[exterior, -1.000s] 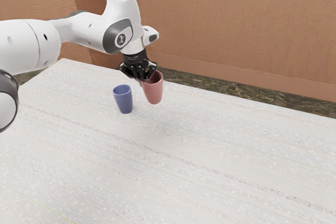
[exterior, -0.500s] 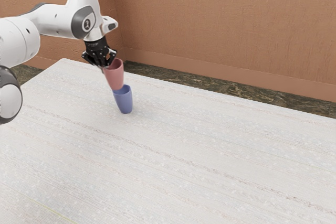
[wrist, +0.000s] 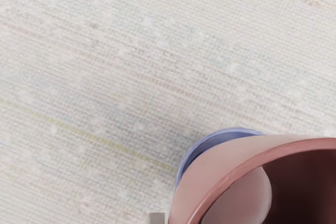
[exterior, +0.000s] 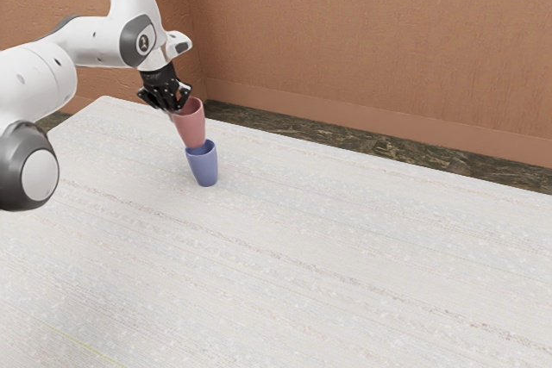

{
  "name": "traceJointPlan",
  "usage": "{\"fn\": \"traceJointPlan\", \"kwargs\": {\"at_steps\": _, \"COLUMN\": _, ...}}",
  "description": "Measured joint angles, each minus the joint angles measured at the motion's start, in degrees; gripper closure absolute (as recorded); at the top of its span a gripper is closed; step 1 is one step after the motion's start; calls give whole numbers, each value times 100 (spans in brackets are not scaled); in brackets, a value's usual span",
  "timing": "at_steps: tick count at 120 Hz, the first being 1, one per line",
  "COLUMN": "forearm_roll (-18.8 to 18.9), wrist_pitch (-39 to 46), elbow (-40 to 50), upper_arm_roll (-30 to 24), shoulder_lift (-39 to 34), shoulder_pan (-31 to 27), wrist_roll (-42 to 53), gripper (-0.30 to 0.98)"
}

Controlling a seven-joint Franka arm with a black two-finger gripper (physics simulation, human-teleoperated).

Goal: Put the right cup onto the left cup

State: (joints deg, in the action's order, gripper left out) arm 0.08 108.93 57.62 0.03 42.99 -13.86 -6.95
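Observation:
In the exterior view my gripper is shut on the rim of the pink cup, on the side toward the exterior view's left. The pink cup tilts slightly, and its base overlaps the rim of the upright blue cup; whether they touch I cannot tell. Looking down in the wrist view, the pink cup covers most of the blue cup, whose rim shows as an arc. A small grey fingertip stands just outside the pink cup's wall.
Both cups are near the far edge of the pale table. Behind it rises a brown wall, with a dark floor strip between.
My gripper has carried the pink cup toward the exterior view's left, from beside the blue cup to above it. Over the last half second it shifted only slightly. The blue cup stayed put.

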Motion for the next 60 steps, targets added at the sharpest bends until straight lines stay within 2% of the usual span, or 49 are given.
{"fn": "traceJointPlan", "kwargs": {"at_steps": 50, "forearm_roll": -196, "wrist_pitch": 38, "elbow": -82, "upper_arm_roll": 38, "shoulder_lift": 237, "shoulder_pan": -2, "wrist_roll": 288, "gripper": 78}}
{"fn": "traceJointPlan", "kwargs": {"at_steps": 60, "forearm_roll": -330, "wrist_pitch": 36, "elbow": -61, "upper_arm_roll": 52, "shoulder_lift": 228, "shoulder_pan": -2, "wrist_roll": 327, "gripper": 60}}
